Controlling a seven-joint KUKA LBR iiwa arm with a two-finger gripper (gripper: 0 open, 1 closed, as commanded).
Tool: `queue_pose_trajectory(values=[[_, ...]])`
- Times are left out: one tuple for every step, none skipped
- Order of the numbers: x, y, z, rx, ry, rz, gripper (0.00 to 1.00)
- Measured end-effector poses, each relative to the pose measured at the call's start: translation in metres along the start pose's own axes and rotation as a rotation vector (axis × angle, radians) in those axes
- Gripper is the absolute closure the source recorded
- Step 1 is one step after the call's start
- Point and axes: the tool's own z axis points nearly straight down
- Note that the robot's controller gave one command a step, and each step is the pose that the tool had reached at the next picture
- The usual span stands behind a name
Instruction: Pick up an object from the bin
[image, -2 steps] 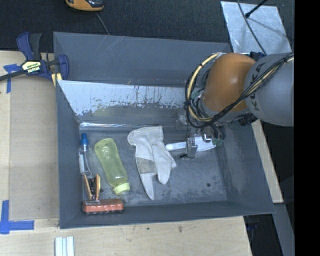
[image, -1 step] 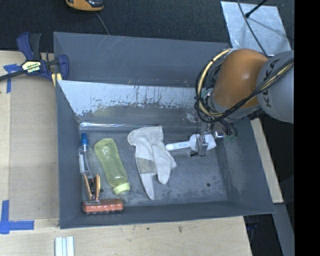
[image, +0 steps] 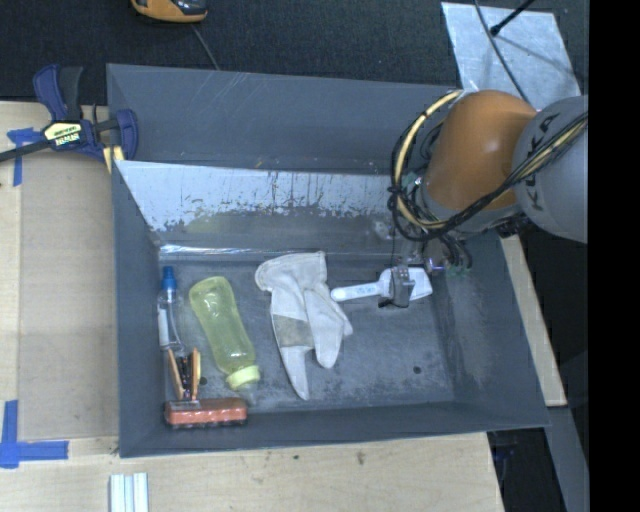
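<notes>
Black floor along the top, pale wooden tabletop at left and below.

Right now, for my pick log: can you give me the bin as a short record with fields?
gripper: gripper, right of the bin's centre
under gripper: small white flat plastic piece, poking out towards the view's left
centre: white work glove, beside that piece's left end
left: translucent yellow-green plastic bottle, lying on its side
far left: thin clear tube with blue cap
near left corner: brown rectangular block
container: grey metal bin
</notes>
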Motion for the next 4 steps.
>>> queue_pose_trajectory(values=[[-0.0056,-0.0243,0.0532,-0.001,0.007,-0.114,0.00],[-0.0059,-0.0153,0.0494,0.000,0.002,0.001,1.00],[-0.0059,-0.0153,0.0494,0.000,0.002,0.002,1.00],[-0.0053,-0.0152,0.0467,0.000,0.002,0.001,1.00]])
